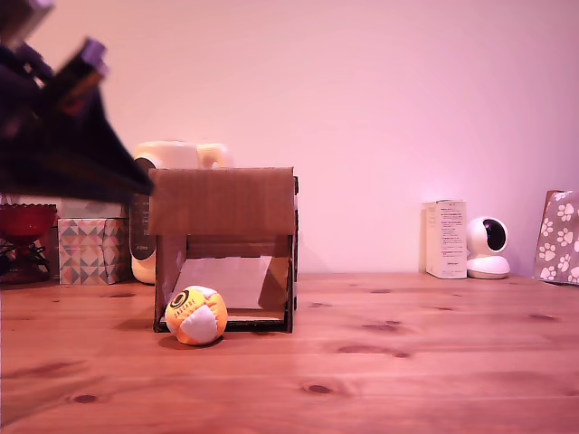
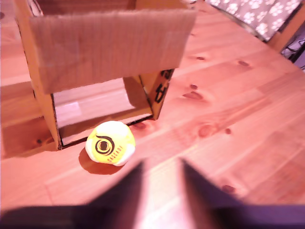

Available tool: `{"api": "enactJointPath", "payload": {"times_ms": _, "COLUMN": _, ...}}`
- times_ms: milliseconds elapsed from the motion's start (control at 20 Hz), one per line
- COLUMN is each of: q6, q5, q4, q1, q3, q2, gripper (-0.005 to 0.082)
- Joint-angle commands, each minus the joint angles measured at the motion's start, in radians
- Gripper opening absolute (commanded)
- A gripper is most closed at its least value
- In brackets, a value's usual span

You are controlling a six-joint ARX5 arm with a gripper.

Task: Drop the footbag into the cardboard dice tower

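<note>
The gripper [image 2: 162, 191] is released: its two dark fingers [image 2: 126, 195] stand apart with bare surface [image 2: 248, 109] showing between them, and nothing is held. In the exterior view the arm appears as a blurred dark mass high at that view's left, well above the surface.

The footbag [image 2: 110, 143] lies on the surface ahead of the gripper and below it, slightly off the line between the fingers. It rests just at the lower front opening of the tower [image 2: 109, 47], touching or almost touching the front edge; the pictures do not settle which. Its black logo faces up toward the wrist camera.

The tower stands upright beyond the footbag, farther from the gripper. Its plain upper panel faces the gripper, and the sloped ramp shows through the opening beneath. The footbag's position at the foot of the ramp is where an item leaving the tower would come to rest. The open top of the tower is only partly in the wrist view.

Judged step: approach for pickup. The footbag is not yet grasped and the drop is not yet done.

Requirements for the next move:
- Centre the fingers over the footbag before descent
- Keep the far finger clear of the tower's front edge, since the footbag sits close against it
- Expect the soft footbag to deform under closure

Items behind the tower play no part
</note>
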Motion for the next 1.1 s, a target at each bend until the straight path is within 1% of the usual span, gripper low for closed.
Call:
{"api": "enactJointPath", "payload": {"times_ms": 0, "q6": 0.000, "q5": -0.002, "q4": 0.026, "q1": -0.003, "q3": -0.023, "q2": 0.035, "gripper": 0.0760}}
{"api": "enactJointPath", "payload": {"times_ms": 150, "q6": 0.005, "q5": -0.017, "q4": 0.098, "q1": -0.003, "q3": -0.023, "q2": 0.111, "gripper": 0.0760}}
{"api": "enactJointPath", "payload": {"times_ms": 300, "q6": 0.024, "q5": -0.019, "q4": 0.192, "q1": -0.003, "q3": -0.023, "q2": 0.208, "gripper": 0.0760}}
{"api": "enactJointPath", "payload": {"times_ms": 400, "q6": 0.032, "q5": -0.038, "q4": 0.259, "q1": -0.003, "q3": -0.023, "q2": 0.279, "gripper": 0.0760}}
{"api": "enactJointPath", "payload": {"times_ms": 450, "q6": 0.047, "q5": -0.050, "q4": 0.296, "q1": -0.003, "q3": -0.023, "q2": 0.316, "gripper": 0.0760}}
{"api": "enactJointPath", "payload": {"times_ms": 500, "q6": 0.052, "q5": -0.060, "q4": 0.341, "q1": -0.003, "q3": -0.023, "q2": 0.356, "gripper": 0.0760}}
{"api": "enactJointPath", "payload": {"times_ms": 700, "q6": 0.052, "q5": -0.081, "q4": 0.496, "q1": -0.003, "q3": -0.023, "q2": 0.489, "gripper": 0.0760}}
{"api": "enactJointPath", "payload": {"times_ms": 1050, "q6": 0.052, "q5": -0.097, "q4": 0.669, "q1": -0.002, "q3": -0.019, "q2": 0.639, "gripper": 0.0760}}
